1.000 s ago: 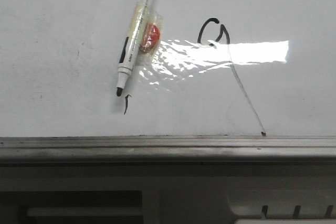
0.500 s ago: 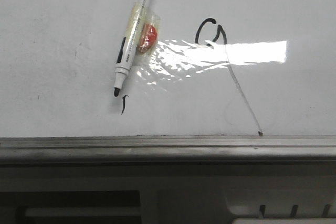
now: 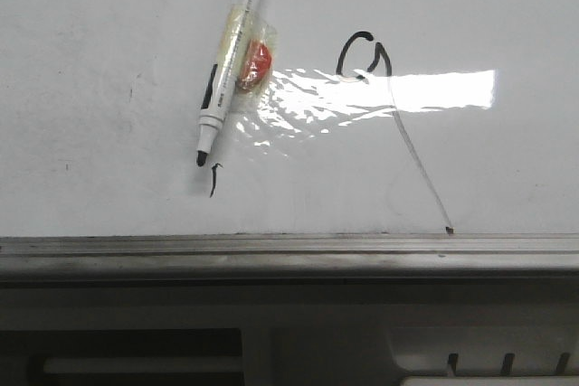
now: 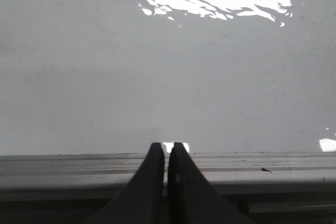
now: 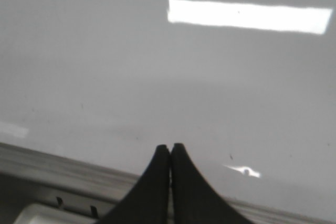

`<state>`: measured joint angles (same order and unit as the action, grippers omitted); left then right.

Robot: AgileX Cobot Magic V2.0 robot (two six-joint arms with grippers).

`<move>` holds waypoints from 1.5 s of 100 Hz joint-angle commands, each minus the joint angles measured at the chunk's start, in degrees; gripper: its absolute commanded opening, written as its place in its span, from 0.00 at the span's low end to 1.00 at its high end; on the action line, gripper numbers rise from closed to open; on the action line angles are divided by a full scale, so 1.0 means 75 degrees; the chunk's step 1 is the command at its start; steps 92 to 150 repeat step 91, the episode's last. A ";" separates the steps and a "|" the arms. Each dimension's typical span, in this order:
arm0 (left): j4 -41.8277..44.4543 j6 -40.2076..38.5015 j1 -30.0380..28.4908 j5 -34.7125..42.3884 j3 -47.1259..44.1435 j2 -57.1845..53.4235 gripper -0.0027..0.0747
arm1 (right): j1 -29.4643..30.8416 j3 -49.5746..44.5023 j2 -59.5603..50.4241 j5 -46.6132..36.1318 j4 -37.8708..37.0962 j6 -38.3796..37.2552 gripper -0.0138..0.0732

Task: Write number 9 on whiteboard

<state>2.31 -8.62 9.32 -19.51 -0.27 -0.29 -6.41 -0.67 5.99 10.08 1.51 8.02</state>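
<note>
The whiteboard (image 3: pixel 109 51) fills most of the front view, its grey metal rail (image 3: pixel 289 255) running across at the 6 o'clock edge. The number 9 (image 3: pixel 389 115) sits right of centre on the board: a small open black loop on top, and a long, fainter tail slanting down toward 5 o'clock until it ends in a dark dot just above the rail. A bright glare patch (image 3: pixel 434 89) crosses the figure just below its loop. At about 9 o'clock from the figure lies a white marker pen (image 3: pixel 231 61) with a black cap end at 12 o'clock and its black tip pointing to 6 o'clock; a clear wrap with a red piece (image 3: pixel 256 59) clings to its barrel. Just below the tip is a short black tick mark (image 3: pixel 213 180). Neither arm shows in the front view. The left gripper (image 4: pixel 166 150) has its fingers pressed together with only a hairline gap, holding nothing, above the rail. The right gripper (image 5: pixel 170 150) is likewise closed and empty over the board.
</note>
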 commanded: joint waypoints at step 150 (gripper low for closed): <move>-0.0083 0.0004 -0.0005 0.0356 -0.0306 -0.0199 0.01 | 0.0147 -0.0182 -0.0992 0.0966 -0.0416 -0.0024 0.08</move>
